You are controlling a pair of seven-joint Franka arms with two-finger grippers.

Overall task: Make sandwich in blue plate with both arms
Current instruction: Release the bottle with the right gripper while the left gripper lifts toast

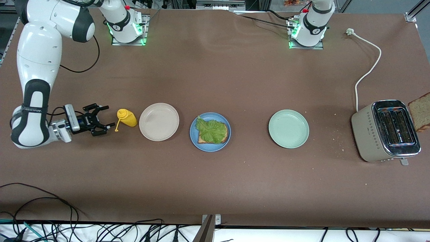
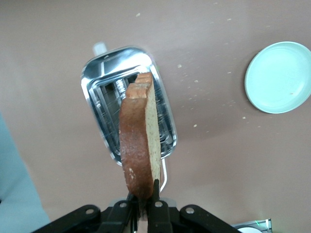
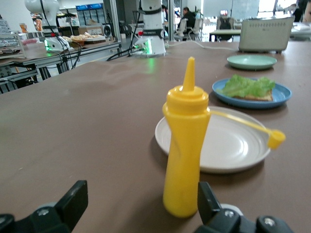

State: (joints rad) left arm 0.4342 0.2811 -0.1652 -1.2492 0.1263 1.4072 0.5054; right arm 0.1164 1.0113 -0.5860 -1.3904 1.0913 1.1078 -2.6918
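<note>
Bread slice (image 2: pixel 140 141) is hanging in my left tool (image 2: pixel 144 199) over the toaster (image 2: pixel 127 104); right tool (image 1: pixel 101 124), spread wide, is sitting beside the mustard bottle (image 1: pixel 127 118) at frame left.

The blue plate (image 1: pixel 193 134) sits between 2 other plates, carrying 1 brown bread slice (image 1: pixel 201 139) under a ruffled green lettuce leaf (image 1: pixel 211 130). A 2nd speckled slice (image 2: pixel 141 141) hangs edge-up over the toaster, pinched by the left gripper (image 2: pixel 144 204).
</note>
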